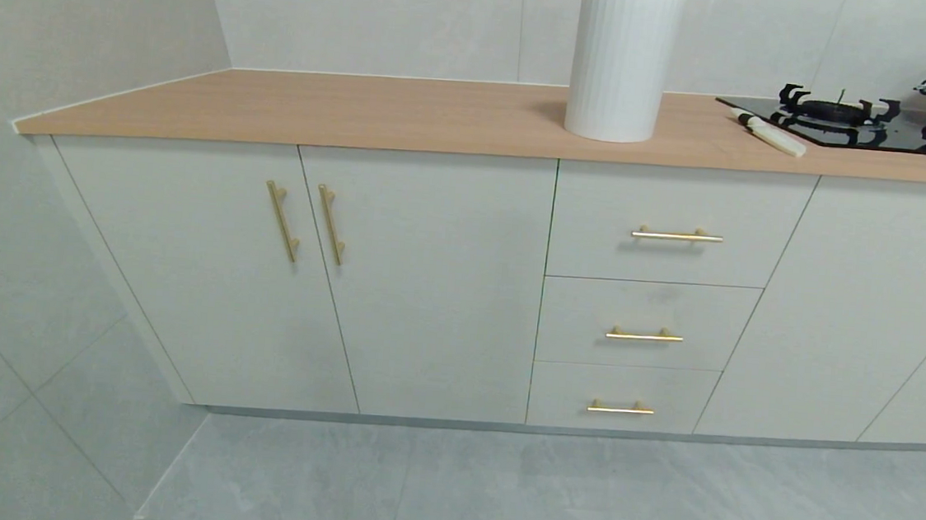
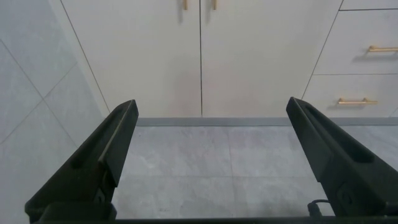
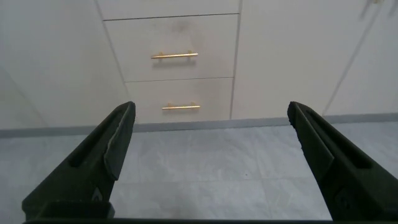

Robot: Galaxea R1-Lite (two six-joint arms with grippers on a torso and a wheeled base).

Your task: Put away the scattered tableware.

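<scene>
Currently: knife (image 1: pixel 762 131) lying on the counter (image 1: pixel 359 111) at the edge of the stove (image 1: pixel 853 135), white ribbed container (image 1: pixel 623 66) standing near it; left gripper (image 2: pixel 211 106) and right gripper (image 3: pixel 211 107) both spread wide, empty, above the floor (image 2: pixel 217 165)

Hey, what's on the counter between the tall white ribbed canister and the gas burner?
A knife with a pale handle lies between the canister and the burner, seen in the head view.
</scene>
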